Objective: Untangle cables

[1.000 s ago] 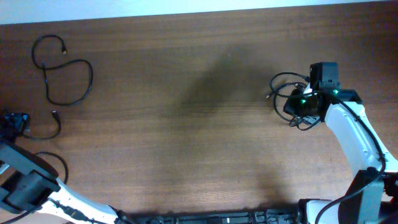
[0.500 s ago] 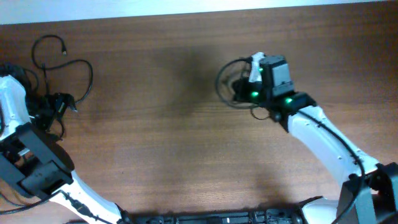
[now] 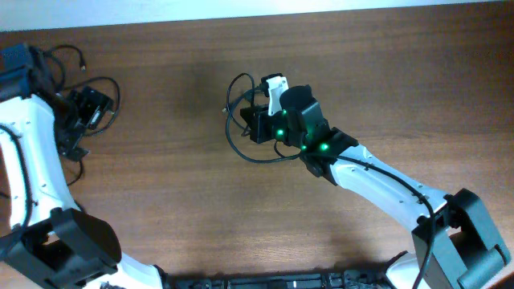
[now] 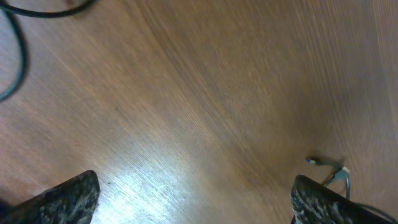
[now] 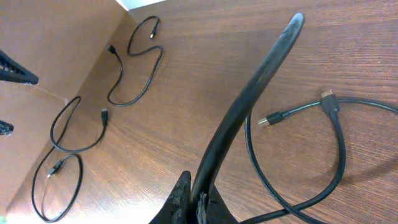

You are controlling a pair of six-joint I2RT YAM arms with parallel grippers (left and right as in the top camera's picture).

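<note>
My right gripper [image 3: 255, 124] is shut on a black cable [image 3: 233, 136] near the table's middle. In the right wrist view the jaws [image 5: 202, 200] pinch one strand that rises up [image 5: 249, 112], while the rest of that cable [image 5: 339, 140] loops on the wood with a plug end [image 5: 268, 119]. Two separate black cables lie loose further left in that view [image 5: 134, 68], [image 5: 74, 124], [image 5: 59, 186]. My left gripper [image 3: 80, 120] hovers at the far left by a cable loop [image 3: 108, 84]. Its fingers [image 4: 193, 205] are spread wide over bare wood with nothing between them.
The wooden table [image 3: 177, 201] ends at a white strip along the back edge [image 3: 241, 10]. A thin cable arc [image 4: 18, 43] and a small plug [image 4: 311, 162] show at the edges of the left wrist view.
My right gripper has carried its cable from the right side to the table's middle. My left arm has swung up from the lower left to the back left corner.
</note>
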